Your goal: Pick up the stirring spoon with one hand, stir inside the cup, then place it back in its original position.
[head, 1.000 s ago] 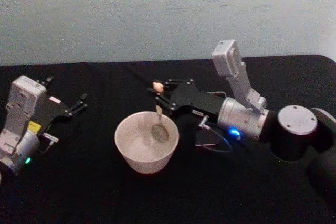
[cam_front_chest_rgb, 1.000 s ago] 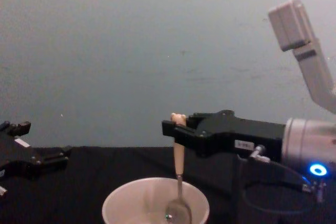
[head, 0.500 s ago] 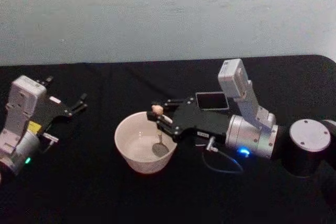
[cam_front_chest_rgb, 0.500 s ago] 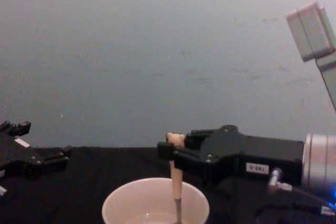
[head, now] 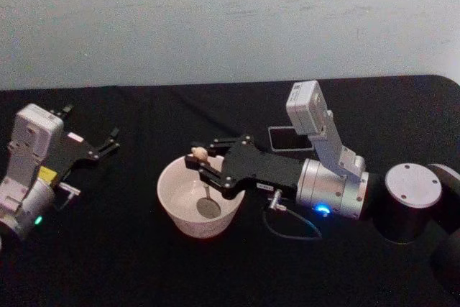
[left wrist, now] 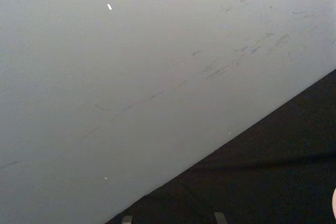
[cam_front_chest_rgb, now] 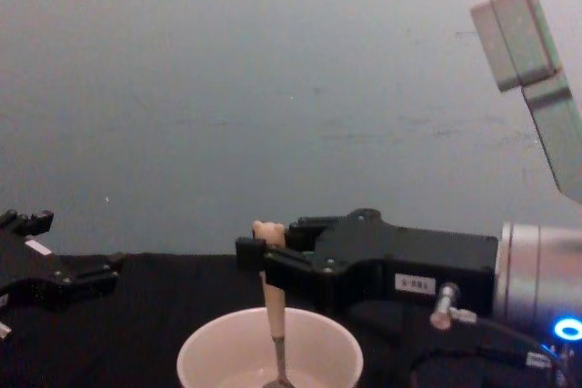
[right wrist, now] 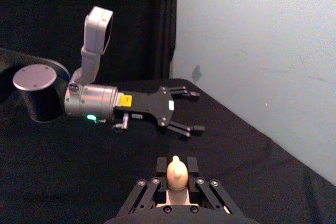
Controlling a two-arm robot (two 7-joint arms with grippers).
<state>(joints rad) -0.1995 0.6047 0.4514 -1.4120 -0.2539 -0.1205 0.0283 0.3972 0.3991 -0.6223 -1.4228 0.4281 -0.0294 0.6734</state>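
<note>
Head view, centre: right gripper clamps the stirring spoon, bowl inside the cup; right wrist view shows left gripper splayed wide. Spoon has shifted leftward.

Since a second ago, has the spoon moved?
Yes. The spoon in the right gripper shifted to the robot's left, from the cup's right side to its middle.

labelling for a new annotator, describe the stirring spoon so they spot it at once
On the black table, right of the parked left gripper, stands a wide cream-white cup. The right gripper is shut on the stirring spoon, standing nearly upright in that cup. It is the only slim thing there: beige handle with a tiny bear head, metal bowl down inside.
</note>
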